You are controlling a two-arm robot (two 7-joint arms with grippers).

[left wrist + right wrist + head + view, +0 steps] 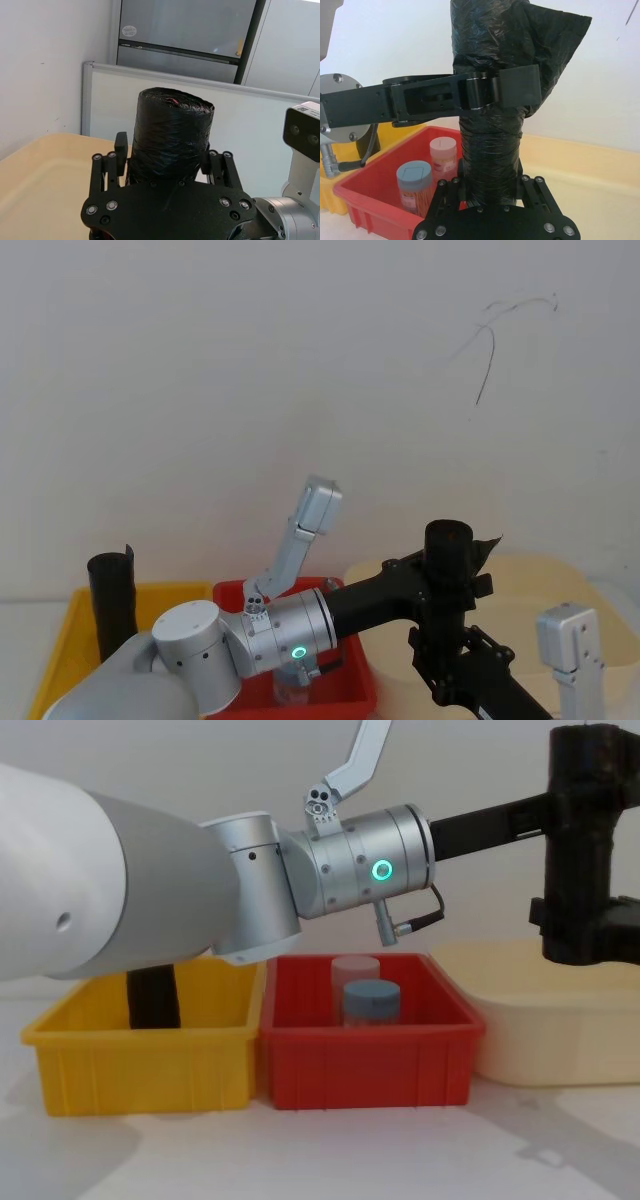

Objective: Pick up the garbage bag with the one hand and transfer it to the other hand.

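The left gripper (pixel 440 578) is extended from a silver wrist with a green ring, nearest of all, and the upper part of the garbage bag (pixel 448 540) is clamped between its fingers. The roll's lower part is grasped by the right gripper (pixel 489 186), which is set beneath it. The bag is held upright in the air, flap at the top, over the edge of the cream tub (pixel 560 1040) beside the red bin (pixel 370 1065). Two lidded jars (pixel 371 1002) are stood in that bin. A second black roll (pixel 152 998) is stood upright in the adjoining yellow bin (pixel 140 1070). A white wall (pixel 300 360) is seen behind.
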